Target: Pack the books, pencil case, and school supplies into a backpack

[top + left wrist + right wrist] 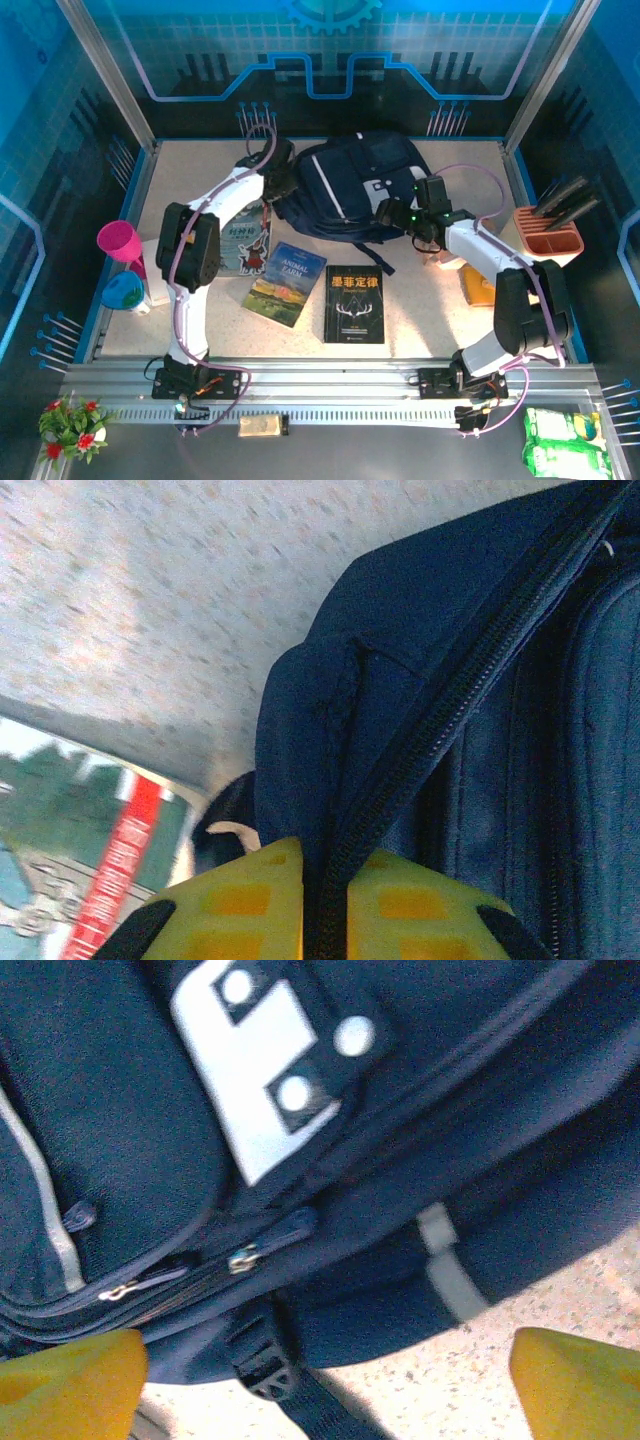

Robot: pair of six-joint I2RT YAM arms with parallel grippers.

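Note:
The dark navy backpack (pixel 350 185) lies at the back middle of the table. My left gripper (pixel 281 186) is at its left edge, its yellow fingers (pixel 240 900) shut on a fold of the backpack (pixel 450 680) along a zipper. My right gripper (pixel 405 216) stands open at the bag's near right edge, with the backpack's (pixel 330 1140) lower rim between its wide-apart fingertips (pixel 70 1380). Three books lie in front: white-red (pixel 245 247), Animal Farm (pixel 286 283), black (pixel 355 303). A pinkish-beige bit of the pencil case (pixel 446 259) and a flat orange school supply (pixel 480 290) peek from under my right arm.
An orange-brown holder (pixel 552 232) with black handles stands at the right edge. A magenta cup (pixel 118 242) and a blue-green round thing (pixel 123 292) sit at the left edge. A black strap (pixel 330 1410) trails from the bag over bare table. The white-red book (pixel 90 870) lies close to my left fingers.

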